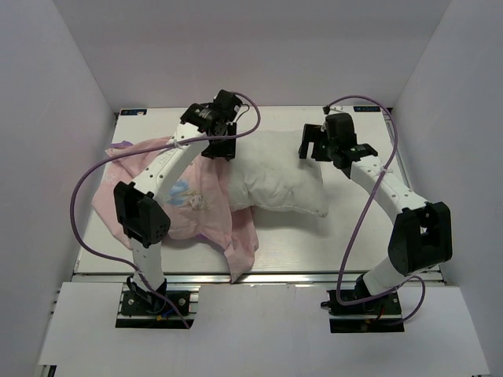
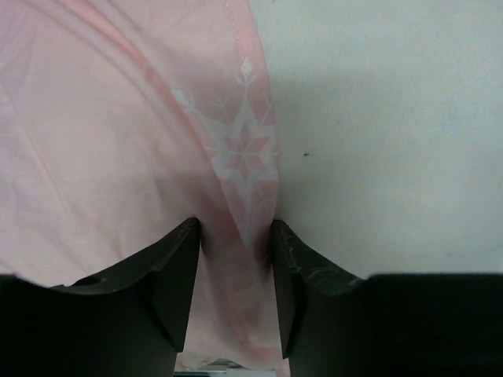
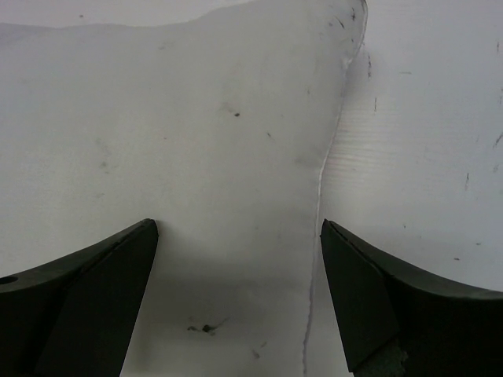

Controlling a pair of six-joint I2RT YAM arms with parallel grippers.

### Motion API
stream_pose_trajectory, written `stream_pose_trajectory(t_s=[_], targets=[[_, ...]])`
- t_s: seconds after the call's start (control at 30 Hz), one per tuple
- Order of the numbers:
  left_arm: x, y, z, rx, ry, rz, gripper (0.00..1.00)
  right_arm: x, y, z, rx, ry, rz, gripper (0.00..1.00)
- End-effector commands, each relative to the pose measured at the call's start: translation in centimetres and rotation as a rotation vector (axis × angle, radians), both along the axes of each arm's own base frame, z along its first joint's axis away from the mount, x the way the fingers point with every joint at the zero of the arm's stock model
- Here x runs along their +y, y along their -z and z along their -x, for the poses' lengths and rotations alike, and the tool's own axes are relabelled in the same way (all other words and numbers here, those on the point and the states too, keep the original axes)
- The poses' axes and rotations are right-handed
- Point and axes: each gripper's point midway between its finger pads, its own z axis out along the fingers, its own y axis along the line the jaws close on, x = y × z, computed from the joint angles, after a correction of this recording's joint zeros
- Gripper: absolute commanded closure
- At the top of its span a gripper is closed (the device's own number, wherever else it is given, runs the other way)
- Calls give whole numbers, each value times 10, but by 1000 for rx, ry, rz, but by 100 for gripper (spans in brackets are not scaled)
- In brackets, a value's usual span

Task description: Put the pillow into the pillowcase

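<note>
The plain white pillow [image 1: 279, 179] lies across the middle of the table. The pillowcase [image 1: 196, 206] lies crumpled to its left, pale pink face up, with a faint cartoon print. My left gripper [image 1: 219, 149] is at the pillow's left end. In the left wrist view it [image 2: 236, 236] is closing on a fold of the pillowcase [image 2: 118, 141] with a white snowflake on it, and the pillow [image 2: 377, 133] lies right beside it. My right gripper [image 1: 316, 149] is at the pillow's far right corner. In the right wrist view it [image 3: 240, 232] is open over the pillow [image 3: 196, 141], straddling its seam edge.
The white table [image 1: 354, 236] shows bare at the right and front, and in the right wrist view [image 3: 424, 157] beside the pillow. White walls close in the left, right and back. A tail of the pillowcase [image 1: 242, 255] hangs toward the front edge.
</note>
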Motion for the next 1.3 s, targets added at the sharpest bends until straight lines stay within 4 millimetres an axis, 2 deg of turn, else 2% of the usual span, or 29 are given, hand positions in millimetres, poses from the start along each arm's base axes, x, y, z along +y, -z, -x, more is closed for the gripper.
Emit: stream_pose_trajectory(t_s=[0.0,0.07,0.1,0.17,0.2,0.23,0.27,0.3,0.33,0.37,0.4,0.43,0.57,0.6,0.67,0.7,0.73,0.77,0.8,0.87,0.9,0.97,1.03,1.07,1.1,1.13,1.17,1.2,1.27], targets=[[4,-8,-2,-30,-11,-14,51,-11,3,7,18,41,-19,11],[4,-17,-6,-52,-21,-4,67,-10,11,14,48,29,-50,11],[4,-21,-6,-59,-26,1,80,-4,19,22,73,-6,-73,11],[0,-36,-10,-94,-26,30,96,8,21,28,84,-61,-124,11],[-5,-41,-11,-101,-17,56,100,15,23,33,92,-101,-152,11],[-9,-47,-12,-115,-8,79,100,34,24,43,96,-200,-227,14],[-20,-59,-14,-137,30,139,100,44,24,49,97,-259,-269,23],[-26,-66,-14,-150,51,172,100,64,18,64,112,-392,-354,37],[-33,-72,-14,-162,80,208,100,73,22,74,128,-455,-398,65],[-40,-77,-14,-170,110,241,100,86,7,73,46,-543,-442,74],[-49,-91,-17,-209,147,290,100,99,-5,87,34,-655,-508,83],[-66,-96,-11,-199,213,358,100,108,-12,94,8,-716,-534,100],[-117,-124,4,-231,410,510,100,135,-61,117,-249,-911,-539,100],[-126,-127,8,-234,445,523,100,137,-89,118,-376,-920,-522,100],[-154,-136,22,-223,551,599,100,142,-105,128,-474,-948,-511,100],[-162,-139,29,-213,584,626,100,141,-132,135,-622,-962,-510,100],[-174,-147,36,-213,623,658,100,142,-143,146,-686,-966,-530,100],[-182,-154,42,-213,651,688,100,140,-132,156,-701,-960,-537,100],[-188,-162,47,-225,678,707,100,132,-157,167,-847,-943,-534,100],[-199,-196,61,-301,742,769,100,126,-161,177,-945,-907,-502,100],[-202,-208,69,-320,768,796,100,115,-167,188,-1030,-878,-504,100],[-201,-235,85,-370,819,856,100,105,-172,203,-1089,-859,-528,100],[-197,-239,91,-390,821,859,100,100,-165,216,-1091,-865,-539,100],[-191,-230,93,-381,796,840,100,102,-156,216,-1054,-871,-539,100],[-185,-220,86,-388,745,801,100,105,-140,211,-1007,-867,-510,100],[-180,-207,85,-373,715,772,100,109,-116,204,-924,-841,-484,100],[-175,-172,82,-308,672,720,100,112,-76,192,-774,-802,-433,100],[-166,-166,85,-305,644,700,100,108,-46,176,-686,-722,-382,100],[-158,-141,87,-273,593,680,100,98,10,169,-494,-627,-339,100]])
